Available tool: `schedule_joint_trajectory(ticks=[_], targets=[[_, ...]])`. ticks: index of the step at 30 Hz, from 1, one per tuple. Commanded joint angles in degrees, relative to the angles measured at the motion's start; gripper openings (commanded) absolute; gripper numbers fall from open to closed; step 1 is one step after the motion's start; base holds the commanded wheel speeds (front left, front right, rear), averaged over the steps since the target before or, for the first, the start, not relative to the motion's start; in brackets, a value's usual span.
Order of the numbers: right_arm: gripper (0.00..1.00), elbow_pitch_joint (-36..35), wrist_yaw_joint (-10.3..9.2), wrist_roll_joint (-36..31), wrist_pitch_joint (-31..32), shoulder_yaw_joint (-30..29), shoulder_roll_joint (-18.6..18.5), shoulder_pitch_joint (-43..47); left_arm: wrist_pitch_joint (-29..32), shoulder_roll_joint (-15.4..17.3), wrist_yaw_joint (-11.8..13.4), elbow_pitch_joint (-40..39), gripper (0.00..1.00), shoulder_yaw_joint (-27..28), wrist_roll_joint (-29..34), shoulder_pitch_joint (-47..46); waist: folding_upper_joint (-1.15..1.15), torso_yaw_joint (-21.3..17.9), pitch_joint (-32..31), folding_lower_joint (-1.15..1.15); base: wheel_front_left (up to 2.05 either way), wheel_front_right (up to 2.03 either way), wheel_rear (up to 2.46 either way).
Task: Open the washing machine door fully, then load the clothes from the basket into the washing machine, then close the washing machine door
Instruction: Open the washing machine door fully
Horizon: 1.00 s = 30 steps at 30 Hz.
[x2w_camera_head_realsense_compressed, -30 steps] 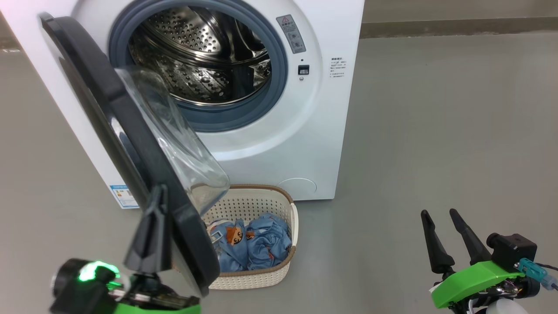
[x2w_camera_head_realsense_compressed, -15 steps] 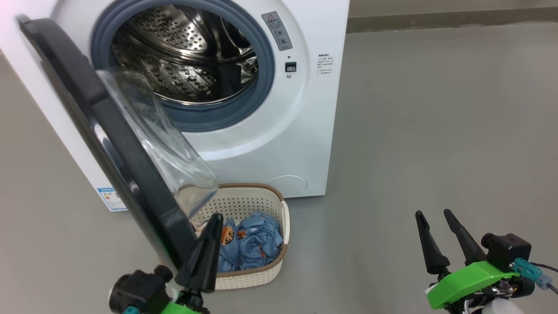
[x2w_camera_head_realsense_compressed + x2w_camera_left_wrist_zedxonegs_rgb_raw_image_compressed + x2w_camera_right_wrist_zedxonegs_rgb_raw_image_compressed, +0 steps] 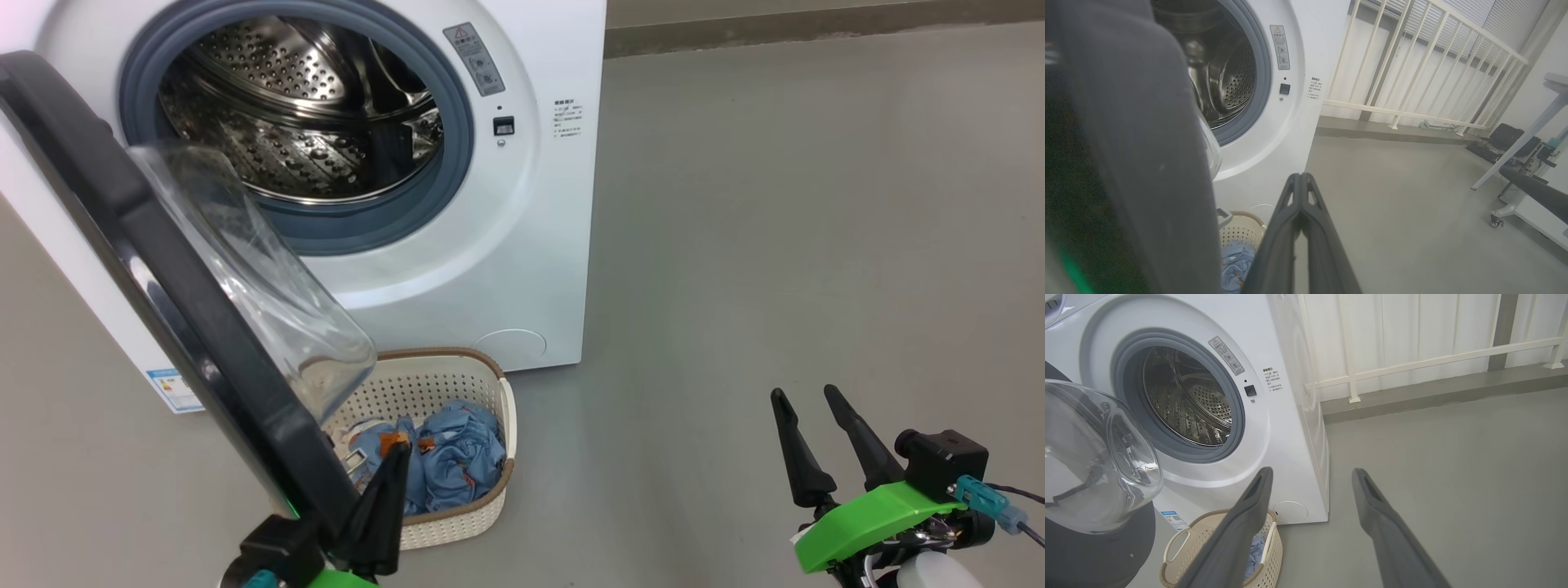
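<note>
Head view: the big white front-loading washing machine stands toward the far edge of the grey floor. Its round door with glossy black rim and clear glass dome is swung out to the left, so the perforated steel drum is open to reach. The small cream perforated basket with brown rim sits on the floor at the machine's foot, partly under the door. The light blue printed clothes lie inside it. The left tool has its fingers pressed together, empty, just beside the door's lower rim. The right tool is spread apart, empty, well apart to the right.

Left wrist view: the two fingers meet at the tips, and the door rim is a dark blur close at the left.

Right wrist view: the fingers stand wide, with the basket low under the left one.

In my judgement the overhanging door is the danger. A reach for the clothes may strike its rim or dome and swing it back. Joined fingers would only push the cloth.
</note>
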Motion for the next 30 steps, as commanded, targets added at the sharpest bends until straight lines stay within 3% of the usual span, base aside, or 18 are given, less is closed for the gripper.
schedule_joint_trajectory(ticks=[1, 16, 30], targets=[[1.0, -1.17, 0.33, -0.13, -0.71, 0.9, -0.64, -1.75, -1.03, 0.13, 0.25, -0.04, 0.0, 2.5, -0.91, -3.01, 0.0, -0.1, -0.06, 0.0, 0.0, 0.0, 0.0], [1.0, -1.04, 0.33, 0.05, -0.71, 0.5, -0.44, -1.34, -3.12, 1.49, 1.51, 3.73, 0.0, 6.95, -2.97, -4.26, 0.0, 2.27, -0.13, 0.0, 0.0, 0.0, 0.0], [1.0, -1.12, 0.33, -0.17, -0.71, -0.34, -0.09, -0.75, -3.01, 3.36, 2.75, 0.9, 0.0, 8.12, -3.36, -1.85, 0.0, 8.55, -0.13, 0.0, 0.0, 0.0, 0.0]])
